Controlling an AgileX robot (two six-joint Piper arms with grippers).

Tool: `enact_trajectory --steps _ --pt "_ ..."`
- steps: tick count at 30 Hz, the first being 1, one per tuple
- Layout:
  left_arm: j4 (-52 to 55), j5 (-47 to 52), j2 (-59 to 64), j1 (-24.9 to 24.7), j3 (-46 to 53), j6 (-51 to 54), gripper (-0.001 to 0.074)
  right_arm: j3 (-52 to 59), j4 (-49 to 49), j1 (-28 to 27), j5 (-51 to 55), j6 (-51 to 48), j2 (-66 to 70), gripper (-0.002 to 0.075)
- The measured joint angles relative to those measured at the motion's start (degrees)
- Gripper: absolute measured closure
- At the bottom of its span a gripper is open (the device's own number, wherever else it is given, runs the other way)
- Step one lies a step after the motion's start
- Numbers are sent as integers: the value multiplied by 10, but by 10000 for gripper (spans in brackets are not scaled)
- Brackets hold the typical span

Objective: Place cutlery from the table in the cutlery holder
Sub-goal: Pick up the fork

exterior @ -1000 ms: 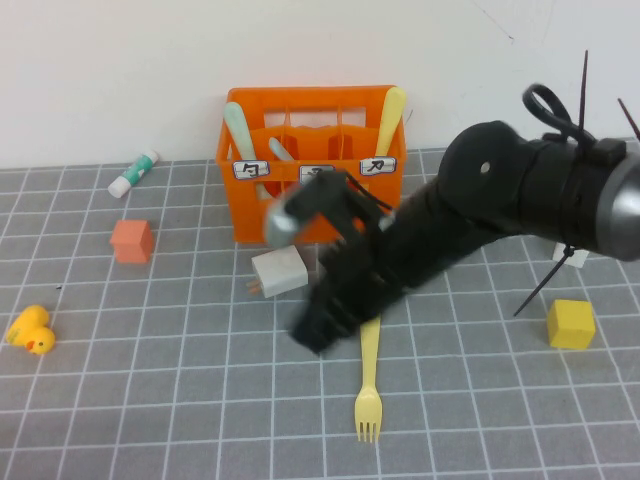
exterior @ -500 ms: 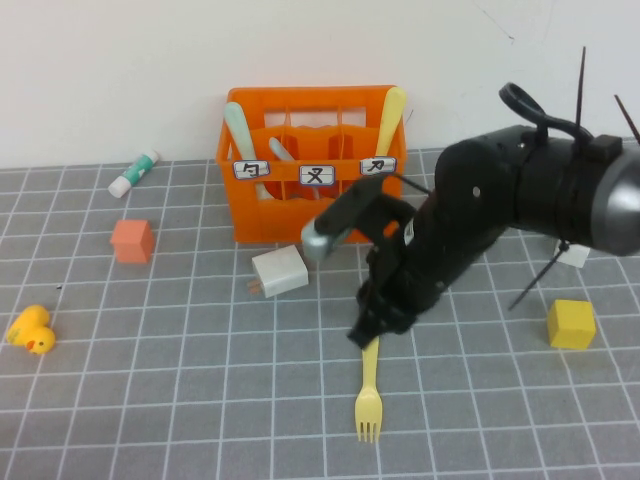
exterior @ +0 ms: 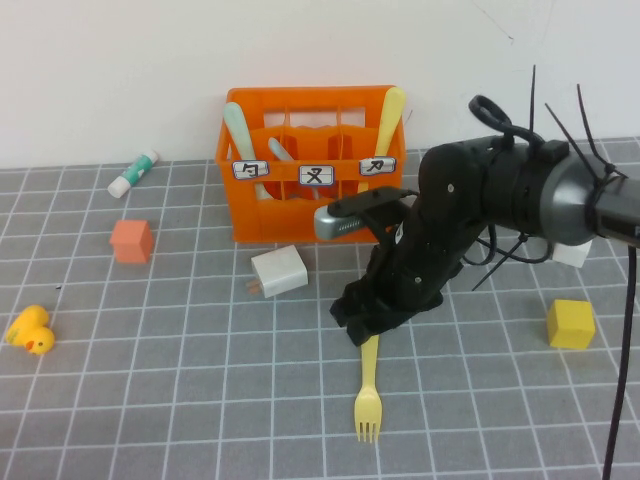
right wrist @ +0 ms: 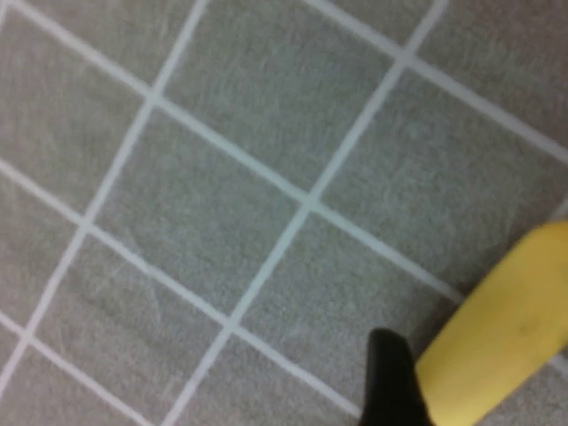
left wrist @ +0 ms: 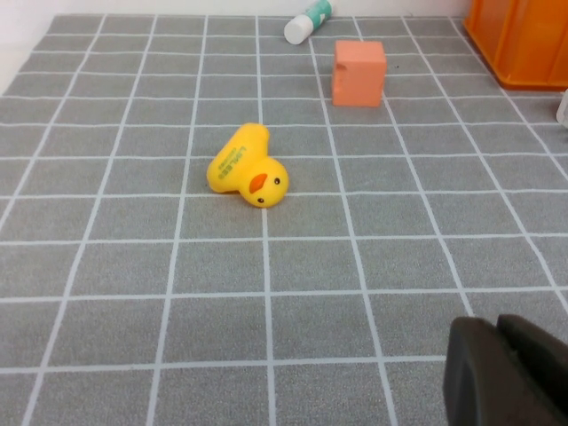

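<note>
Right gripper (exterior: 362, 325) sat low at frame centre, over handle end of yellow fork (exterior: 368, 395); fingers were partly open. Fork lay flat on worktop (exterior: 180, 400), tines toward lower edge. Cutlery holder (exterior: 312, 178) stood upper centre, 3 pieces inside. Left gripper (left wrist: 506, 373) showed in left wrist view's lower right corner, well away from yellow duck (left wrist: 247, 169).

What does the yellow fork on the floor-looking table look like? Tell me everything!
The yellow fork looks like smooth plastic, all one pale yellow colour. It lies flat on the grey gridded table, its tines pointing toward the robot and its handle pointing back toward the orange cutlery holder. The handle's top end is hidden under the right claw, which is down over it. In the right wrist view, the handle sits beside a dark fingertip.
</note>
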Motion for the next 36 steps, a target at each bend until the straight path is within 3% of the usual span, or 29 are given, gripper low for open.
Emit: enact_trajectory --steps 7,20,31,36 --pt "3 0 0 0 0 1 736 -3 -66 14 10 80 0 314" --pt "3 0 0 0 0 1 736 -6 -114 35 62 69 0 317" --pt "3 0 0 0 0 1 736 -6 -26 34 76 -100 0 317" --pt "3 0 0 0 0 1 736 -6 -32 34 81 -75 0 317"
